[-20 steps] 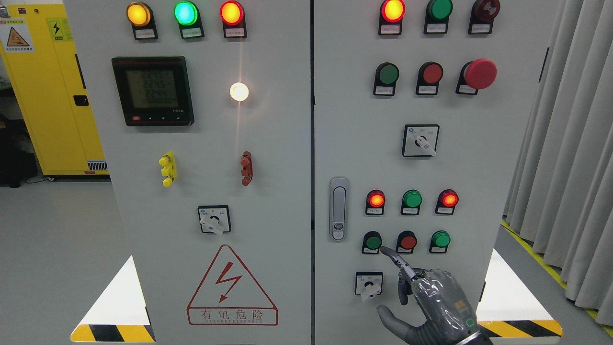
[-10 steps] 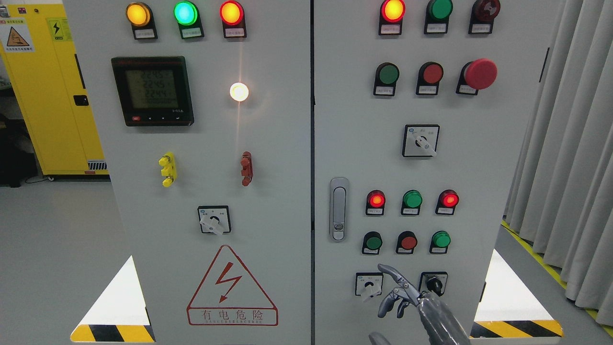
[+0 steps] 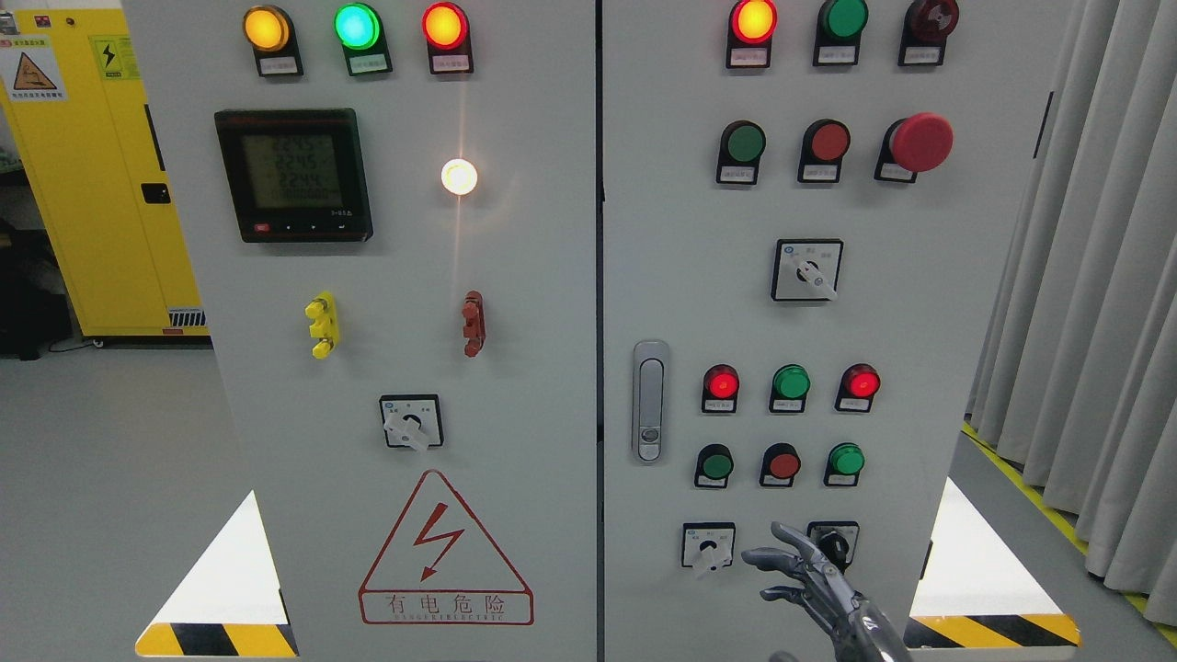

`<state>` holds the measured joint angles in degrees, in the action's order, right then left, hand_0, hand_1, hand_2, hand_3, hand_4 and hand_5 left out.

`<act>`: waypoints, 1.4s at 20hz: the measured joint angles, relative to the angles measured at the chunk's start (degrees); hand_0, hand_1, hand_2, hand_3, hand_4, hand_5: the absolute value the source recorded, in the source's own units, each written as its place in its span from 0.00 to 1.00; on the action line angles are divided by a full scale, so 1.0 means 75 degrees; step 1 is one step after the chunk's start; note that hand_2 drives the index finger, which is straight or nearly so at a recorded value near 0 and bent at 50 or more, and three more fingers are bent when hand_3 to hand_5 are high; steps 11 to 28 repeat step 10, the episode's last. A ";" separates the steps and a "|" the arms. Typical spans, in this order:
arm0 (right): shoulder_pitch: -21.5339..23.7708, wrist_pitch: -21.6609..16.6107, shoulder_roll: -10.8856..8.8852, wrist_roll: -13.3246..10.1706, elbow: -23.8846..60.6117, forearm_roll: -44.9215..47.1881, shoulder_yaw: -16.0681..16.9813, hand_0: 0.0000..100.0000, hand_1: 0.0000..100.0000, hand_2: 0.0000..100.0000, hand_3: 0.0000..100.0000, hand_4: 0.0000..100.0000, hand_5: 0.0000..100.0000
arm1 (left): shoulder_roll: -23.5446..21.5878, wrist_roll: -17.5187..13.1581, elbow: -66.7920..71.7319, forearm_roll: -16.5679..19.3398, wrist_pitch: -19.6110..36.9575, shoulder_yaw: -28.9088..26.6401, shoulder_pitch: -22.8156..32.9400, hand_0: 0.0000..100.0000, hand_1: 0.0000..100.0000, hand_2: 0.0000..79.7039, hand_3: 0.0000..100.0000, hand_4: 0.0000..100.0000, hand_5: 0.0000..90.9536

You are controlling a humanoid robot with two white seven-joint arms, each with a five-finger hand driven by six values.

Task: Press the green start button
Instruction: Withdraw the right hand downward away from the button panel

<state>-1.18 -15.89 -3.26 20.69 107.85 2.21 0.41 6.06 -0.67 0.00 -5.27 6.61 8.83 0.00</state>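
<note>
While your cabinet (image 3: pixel 644 276) fills the view, the right hand (image 3: pixel 809 579) sits low at its bottom edge.
You see the green button (image 3: pixel 714 464) in the right door's lower row, left end; the hand's fingers (image 3: pixel 793 536) hang loosely spread below it, touching nothing.

Left door: digital meter (image 3: pixel 293 175), lit white lamp (image 3: pixel 459 176), yellow terminal (image 3: pixel 322 325), red terminal (image 3: pixel 473 323), red warning triangle (image 3: pixel 445 549)
Right door: red mushroom button (image 3: pixel 921 142), door latch (image 3: pixel 650 401)
Background: yellow cabinet (image 3: pixel 87 175) left, grey curtain (image 3: pixel 1094 276) right
</note>
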 measured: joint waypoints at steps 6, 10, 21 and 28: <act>0.0102 0.0010 -0.0003 0.0023 0.0210 0.0287 -0.0022 0.24 0.32 0.00 0.00 0.00 0.00 | 0.0000 0.0000 0.0000 0.0000 0.0000 -0.0001 0.0000 0.12 0.56 0.00 0.00 0.00 0.00; 0.0130 0.0012 -0.0007 0.0028 0.0298 0.0358 -0.0032 0.23 0.33 0.00 0.00 0.00 0.00 | 0.0000 0.0000 0.0000 0.0000 0.0000 0.0000 0.0000 0.12 0.56 0.00 0.00 0.00 0.00; 0.0130 0.0012 -0.0007 0.0028 0.0298 0.0358 -0.0032 0.23 0.33 0.00 0.00 0.00 0.00 | 0.0000 0.0000 0.0000 0.0000 0.0000 0.0000 0.0000 0.12 0.56 0.00 0.00 0.00 0.00; 0.0130 0.0012 -0.0007 0.0028 0.0298 0.0358 -0.0032 0.23 0.33 0.00 0.00 0.00 0.00 | 0.0000 0.0000 0.0000 0.0000 0.0000 0.0000 0.0000 0.12 0.56 0.00 0.00 0.00 0.00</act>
